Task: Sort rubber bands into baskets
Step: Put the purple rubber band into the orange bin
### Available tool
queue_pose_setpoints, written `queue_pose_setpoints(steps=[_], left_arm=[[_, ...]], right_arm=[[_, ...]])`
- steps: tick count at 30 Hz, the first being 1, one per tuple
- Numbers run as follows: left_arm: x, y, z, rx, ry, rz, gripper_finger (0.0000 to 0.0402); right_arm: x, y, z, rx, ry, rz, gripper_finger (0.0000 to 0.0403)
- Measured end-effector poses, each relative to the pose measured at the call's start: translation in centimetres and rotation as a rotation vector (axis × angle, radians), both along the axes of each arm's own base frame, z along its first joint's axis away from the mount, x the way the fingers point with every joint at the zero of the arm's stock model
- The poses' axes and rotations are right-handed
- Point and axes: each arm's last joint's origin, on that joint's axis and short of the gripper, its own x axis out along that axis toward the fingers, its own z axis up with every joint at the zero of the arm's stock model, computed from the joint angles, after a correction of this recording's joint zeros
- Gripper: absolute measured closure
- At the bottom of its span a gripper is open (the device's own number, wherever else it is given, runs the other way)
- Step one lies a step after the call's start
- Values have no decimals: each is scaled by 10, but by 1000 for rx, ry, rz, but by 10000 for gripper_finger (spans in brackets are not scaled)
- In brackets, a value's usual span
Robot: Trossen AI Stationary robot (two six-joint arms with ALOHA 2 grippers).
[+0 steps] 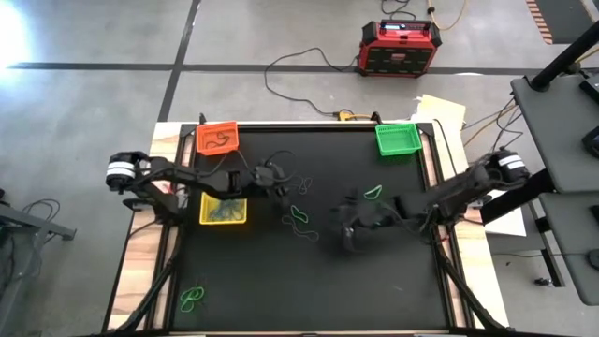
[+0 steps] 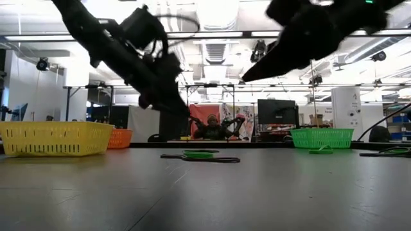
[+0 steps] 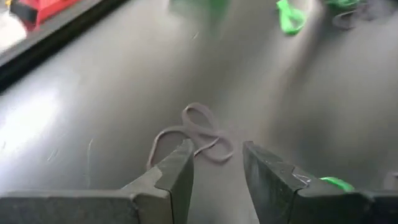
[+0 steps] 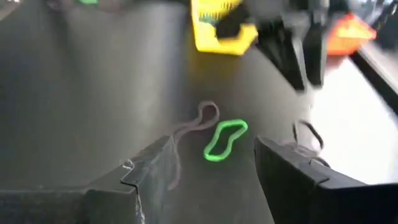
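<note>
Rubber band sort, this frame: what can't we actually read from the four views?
- Yellow basket contents: high view shows only a dark-green tangle, too small to count bands.
- Green basket: low view is level with the table, so its wall hides the inside.
- Band between the left gripper fingers: left wrist view is blurred, colour unclear.
- Bands near the right gripper: high view, partly hidden by the arm.

Below the open left gripper (image 1: 280,194) the mat (image 1: 281,281) lies bare except for a flat dark band (image 3: 196,134) just ahead of its fingers and a green one beside the right finger. The yellow basket (image 1: 224,209) stands close behind it. The right gripper (image 1: 348,236), also open, faces it across a gap holding only flat bands (image 1: 301,219). The orange basket (image 1: 217,139) and green basket (image 1: 396,139) sit well off at the far edge.
</note>
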Motion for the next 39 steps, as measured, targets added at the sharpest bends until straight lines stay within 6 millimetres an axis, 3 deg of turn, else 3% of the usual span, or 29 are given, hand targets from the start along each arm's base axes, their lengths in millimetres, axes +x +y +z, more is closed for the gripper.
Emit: queue_pose_setpoints(steps=[6, 13, 23, 30, 39], left_arm=[[12, 7, -24, 13, -3, 7, 224], [29, 12, -55, 37, 9, -3, 159], [54, 18, -79, 61, 48, -19, 154], [52, 18, -82, 40, 80, -12, 201], [42, 17, -90, 23, 109, 37, 366]], right_arm=[[-22, 6, -18, -86, -57, -98, 205], [-31, 2, -35, -84, -11, -123, 213], [-34, 1, -41, -82, 10, -129, 216], [-34, 1, -41, -84, 12, -129, 218], [-34, 1, -41, -71, 10, -136, 221]])
